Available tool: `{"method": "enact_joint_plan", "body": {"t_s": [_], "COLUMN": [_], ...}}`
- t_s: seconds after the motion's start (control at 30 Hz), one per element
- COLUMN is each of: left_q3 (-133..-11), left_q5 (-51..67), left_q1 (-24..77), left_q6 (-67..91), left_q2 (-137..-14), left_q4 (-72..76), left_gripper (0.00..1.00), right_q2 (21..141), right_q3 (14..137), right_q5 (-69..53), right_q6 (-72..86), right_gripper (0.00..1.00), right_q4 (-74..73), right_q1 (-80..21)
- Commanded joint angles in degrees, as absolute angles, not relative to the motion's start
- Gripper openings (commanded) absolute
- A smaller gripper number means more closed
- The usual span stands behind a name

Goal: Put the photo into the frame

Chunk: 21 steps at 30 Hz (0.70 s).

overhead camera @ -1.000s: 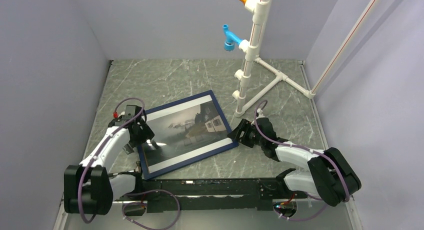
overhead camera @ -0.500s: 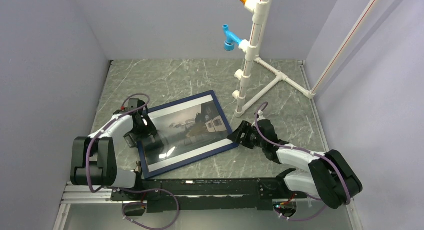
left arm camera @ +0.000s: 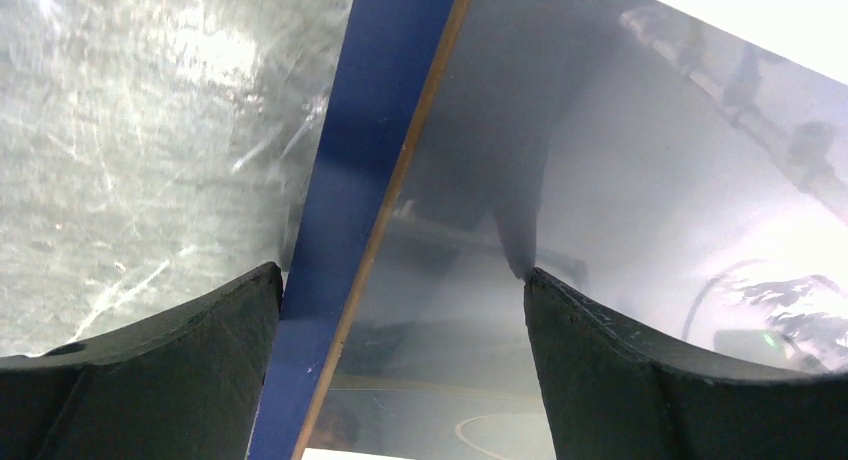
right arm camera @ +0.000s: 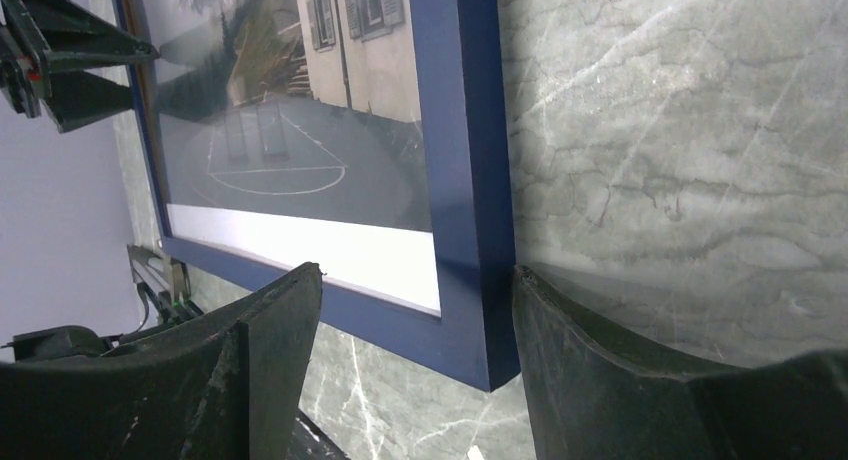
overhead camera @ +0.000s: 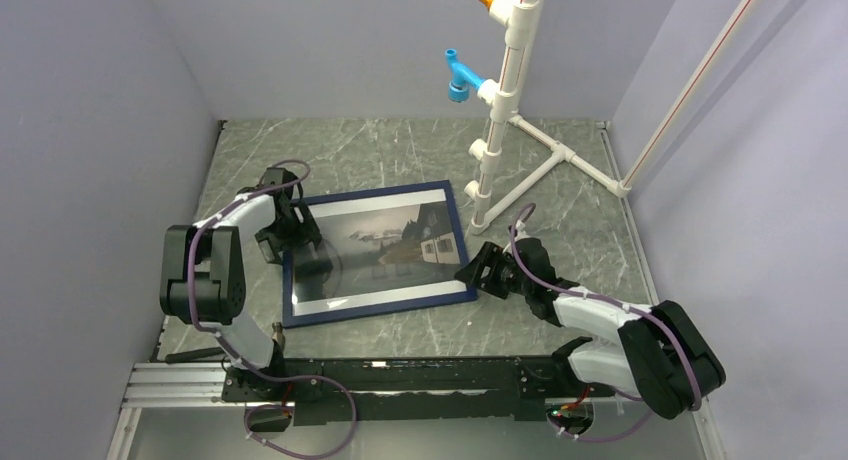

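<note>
From above, the frame lies flat on the tabletop, navy face up. The photo sits inside its rails, with white bands along the far and near edges. A white pipe stand rises just beyond the frame's far right corner. That view shows where each arm reaches but not the gaps between the fingers; the wrist cameras show those.

The left claw is spread wide, released and holding nothing. The frame's left rail runs up between its fingers, close to one of them, and the glossy print fills the rest of the gap. The left wrist view also catches a thin brown edge along the rail's inner side, which the overhead view does not resolve.

The right claw is likewise spread and empty — the frame's near right corner sits between its fingers, close to one of them, though I cannot tell whether it touches.
</note>
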<state>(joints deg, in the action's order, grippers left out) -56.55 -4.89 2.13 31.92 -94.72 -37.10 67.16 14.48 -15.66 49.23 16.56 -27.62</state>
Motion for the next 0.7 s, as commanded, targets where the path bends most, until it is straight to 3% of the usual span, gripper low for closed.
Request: {"method": "enact_joint_plan", "body": {"t_s": [0.0,0.67], "left_q3": [-59.82,-65.91], "left_q5": [-1.35,-1.68], "left_q1": [3.40,3.87], "left_q6": [31.82,28.17], "left_q2": [-99.04,-102.88], "left_q4": [-31.16,-31.89], "left_gripper": [0.90,0.95], "right_q2": [71.12,71.15], "right_q3": [16.53,16.56], "right_q5": [-20.64,-25.95], "right_q6": [50.11,51.59], "right_gripper": [0.71,0.70], "right_q4": [16.00,21.15], "right_q1": [-28.14,-28.38]}}
